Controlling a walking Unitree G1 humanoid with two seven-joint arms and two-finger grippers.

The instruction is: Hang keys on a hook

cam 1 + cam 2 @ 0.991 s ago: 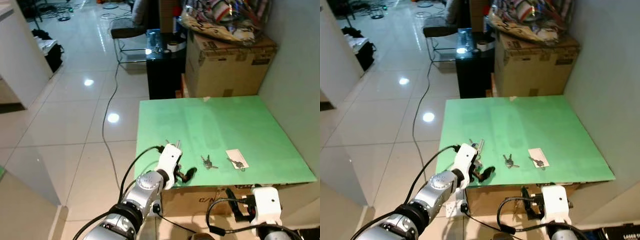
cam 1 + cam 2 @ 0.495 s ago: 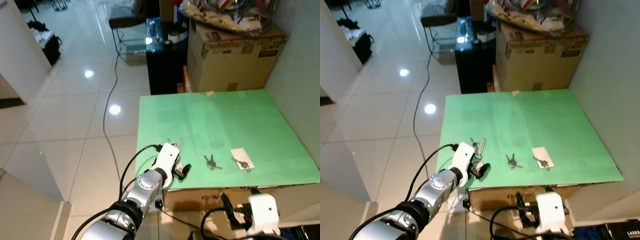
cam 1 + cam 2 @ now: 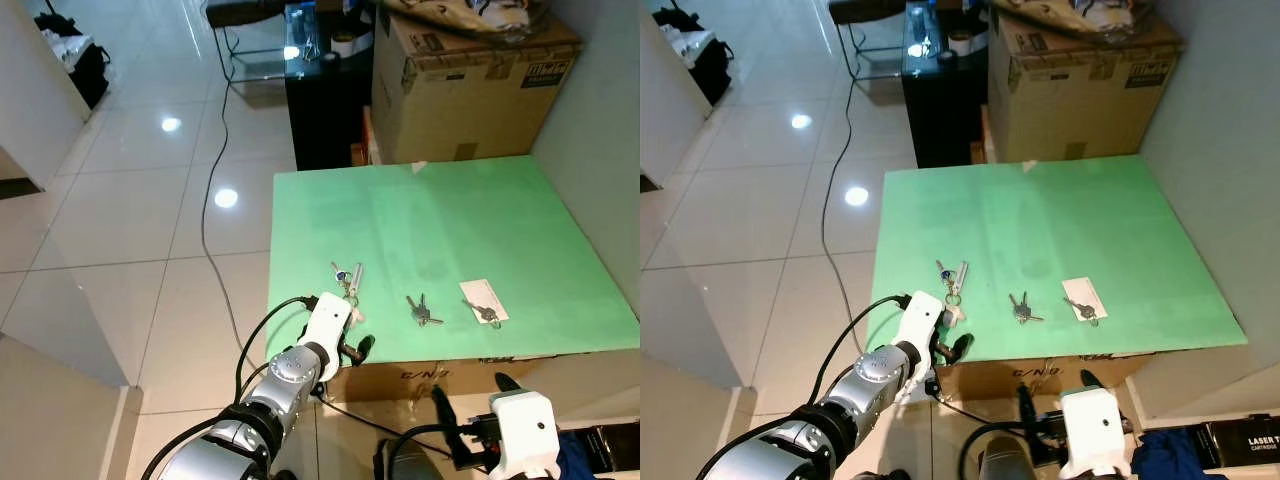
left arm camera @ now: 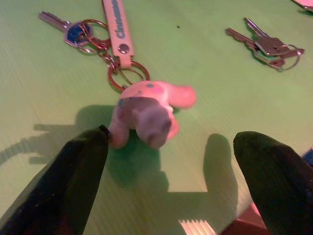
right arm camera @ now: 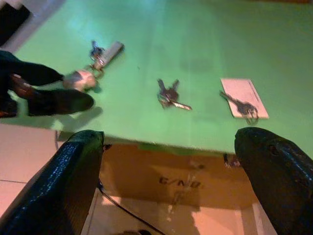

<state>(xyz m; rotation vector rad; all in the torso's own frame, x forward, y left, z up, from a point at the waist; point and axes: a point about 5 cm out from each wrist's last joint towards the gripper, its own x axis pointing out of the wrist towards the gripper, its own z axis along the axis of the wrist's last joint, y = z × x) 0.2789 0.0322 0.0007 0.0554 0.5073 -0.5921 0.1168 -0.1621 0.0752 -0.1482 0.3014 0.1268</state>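
Nearest, the right gripper [image 5: 166, 161] hovers above and just in front of the green worktop's [image 3: 450, 220] front edge, fingers apart and empty. The left gripper [image 4: 166, 161] sits at the near left edge, fingers spread wide just short of the pink charm [image 4: 149, 110] on the keyring with the strap [image 3: 346, 276]. It looks like the reach-to-grasp step; next, advance and clamp on the charm or ring. Further right lie 2 more key bunches, [image 3: 420, 311] and one on a white card [image 3: 484, 300]. Beyond stand a cardboard box [image 3: 460, 85] and black cabinet [image 3: 325, 115]; I see no hook.
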